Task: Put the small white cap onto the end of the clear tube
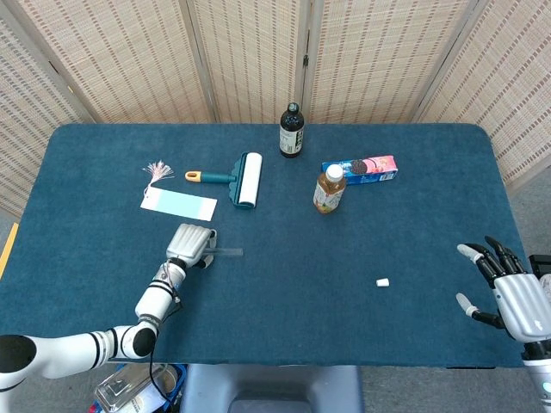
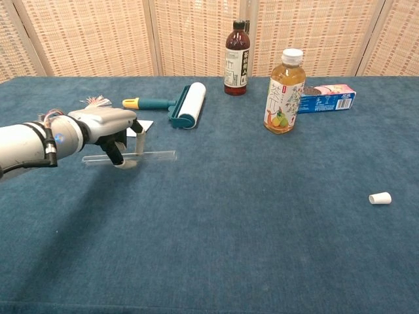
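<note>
1. Your left robot hand [image 2: 105, 127] grips the clear tube [image 2: 154, 156] near its middle, and the tube looks lifted just clear of the table [image 1: 284, 310], lying level and pointing to the right.
2. Your right robot hand [image 1: 508, 288] sits at the right edge of the table in the head view, holding nothing, its fingers spread apart; the chest view does not show it.
3. The small white cap [image 2: 380, 198] lies on its side on the blue cloth, well apart from the tube and nearer your right robot hand.
4. You have two bottles: one dark bottle [image 2: 237, 49] with a white label, and one tea bottle [image 2: 285, 82] with a white lid and a fruit picture. Most of the print on both is too small to read.
5. One biscuit box [image 2: 327, 97], blue and pink, lies just behind the tea bottle; its writing is not legible.
6. One lint roller [image 2: 185, 104] with a teal handle and yellow tip lies beside one pale blue card [image 1: 178, 205] with a pink tassel.
</note>
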Controlling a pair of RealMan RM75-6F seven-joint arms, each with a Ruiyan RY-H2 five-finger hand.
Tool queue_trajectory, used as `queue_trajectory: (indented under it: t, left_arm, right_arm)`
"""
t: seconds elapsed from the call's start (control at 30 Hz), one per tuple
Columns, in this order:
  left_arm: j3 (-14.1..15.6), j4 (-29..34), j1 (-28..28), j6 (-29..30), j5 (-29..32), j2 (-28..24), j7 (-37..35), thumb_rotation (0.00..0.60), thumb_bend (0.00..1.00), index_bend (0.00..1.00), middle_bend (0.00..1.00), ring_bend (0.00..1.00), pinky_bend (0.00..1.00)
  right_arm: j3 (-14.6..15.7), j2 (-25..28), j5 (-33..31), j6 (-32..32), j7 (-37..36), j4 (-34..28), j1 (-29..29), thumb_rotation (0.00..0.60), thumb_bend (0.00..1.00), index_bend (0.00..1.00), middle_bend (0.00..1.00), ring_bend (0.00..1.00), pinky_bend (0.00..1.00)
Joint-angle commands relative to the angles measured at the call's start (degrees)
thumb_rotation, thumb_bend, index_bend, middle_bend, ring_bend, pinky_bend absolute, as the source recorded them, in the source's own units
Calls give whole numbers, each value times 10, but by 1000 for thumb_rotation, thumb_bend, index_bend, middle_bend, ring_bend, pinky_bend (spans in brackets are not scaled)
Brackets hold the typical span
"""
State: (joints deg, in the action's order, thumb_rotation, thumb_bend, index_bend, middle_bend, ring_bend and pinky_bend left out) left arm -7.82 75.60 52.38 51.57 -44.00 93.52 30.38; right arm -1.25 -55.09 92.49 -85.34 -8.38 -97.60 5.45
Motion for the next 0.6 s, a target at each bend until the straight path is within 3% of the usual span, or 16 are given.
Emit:
queue_trajectory:
  t: [0.03, 0.3, 0.6]
  left_arm:
    - [3, 30, -24, 21, -44, -30, -36, 600, 326, 633, 1000, 1000, 1000]
    - [13, 89, -70, 67, -127, -97, -92, 600, 326, 637, 1000, 1000, 1000]
    - [24, 140, -107, 98, -187, -145, -129, 600, 326, 634, 1000, 1000, 1000]
  right_arm:
    - [1, 3, -2, 1, 5, -4, -1, 600, 279, 149, 174, 38, 120]
    - [5, 17, -22, 38, 54, -32, 7, 600, 294, 149, 199, 81, 164]
    - [6, 33, -63, 118, 124, -73, 38, 600, 316, 175, 392, 270, 310]
